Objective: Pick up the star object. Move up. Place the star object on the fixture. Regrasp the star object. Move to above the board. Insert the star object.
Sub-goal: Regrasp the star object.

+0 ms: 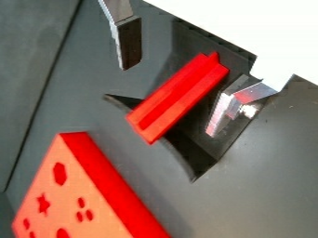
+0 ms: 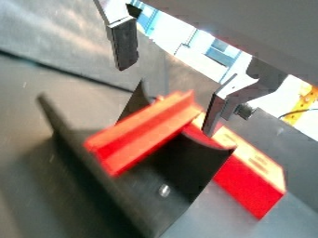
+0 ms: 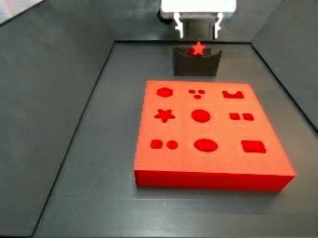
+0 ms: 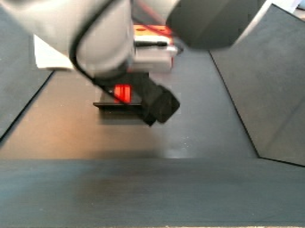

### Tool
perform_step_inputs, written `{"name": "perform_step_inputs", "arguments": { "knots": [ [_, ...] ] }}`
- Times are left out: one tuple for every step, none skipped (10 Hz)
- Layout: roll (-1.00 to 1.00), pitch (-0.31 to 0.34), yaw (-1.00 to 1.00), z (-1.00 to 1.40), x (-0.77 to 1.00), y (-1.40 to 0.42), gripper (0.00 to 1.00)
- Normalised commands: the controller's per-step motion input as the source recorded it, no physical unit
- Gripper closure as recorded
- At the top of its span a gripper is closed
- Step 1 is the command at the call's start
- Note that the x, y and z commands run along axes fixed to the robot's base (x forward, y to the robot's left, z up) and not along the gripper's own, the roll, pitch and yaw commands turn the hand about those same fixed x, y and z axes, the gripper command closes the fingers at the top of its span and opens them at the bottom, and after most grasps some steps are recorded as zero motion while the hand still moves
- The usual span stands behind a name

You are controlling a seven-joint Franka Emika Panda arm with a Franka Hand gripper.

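The red star object (image 1: 180, 98) is a long star-section bar that lies on the dark fixture (image 1: 196, 156); it also shows in a wrist view (image 2: 143, 135). My gripper (image 1: 178, 76) is open just above it, with the fingers (image 1: 128, 42) apart on either side of the bar and not touching it. In a side view the gripper (image 3: 198, 26) hangs over the star's end face (image 3: 196, 48) on the fixture (image 3: 195, 63) at the far end of the floor. The red board (image 3: 209, 135) with several shaped holes lies nearer, with its star hole (image 3: 163, 116) on the left side.
The board's corner shows in both wrist views (image 1: 74, 195) (image 2: 248, 177), next to the fixture. The dark floor has raised side walls (image 3: 87, 102). In a side view the arm's body (image 4: 131, 36) hides most of the star object (image 4: 123, 93) and fixture (image 4: 117, 108).
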Motion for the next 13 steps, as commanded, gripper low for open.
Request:
{"name": "perform_step_inputs", "arguments": {
  "knots": [
    [0.04,0.095,0.02,0.71,-0.03,0.00,0.00],
    [0.04,0.103,0.00,0.53,-0.03,0.00,0.00],
    [0.04,0.107,-0.01,0.35,-0.03,0.00,0.00],
    [0.04,0.104,-0.03,0.17,-0.03,0.00,0.00],
    [1.00,0.079,0.02,0.88,-0.08,-1.00,0.00],
    [1.00,0.078,0.02,0.88,-0.08,-1.00,0.00],
    [1.00,0.064,0.01,0.87,-0.11,-1.00,0.00],
    [1.00,0.055,0.01,0.80,-0.14,-0.98,0.00],
    [1.00,0.051,0.01,0.67,-0.12,-0.88,0.00],
    [1.00,0.048,0.01,0.38,-0.08,-0.66,0.00],
    [1.00,0.046,0.01,0.15,-0.05,-0.47,0.00],
    [1.00,0.044,0.01,0.02,-0.02,-0.23,0.00],
    [1.00,0.044,0.01,0.04,-0.02,-0.09,0.00]
  ]
}}
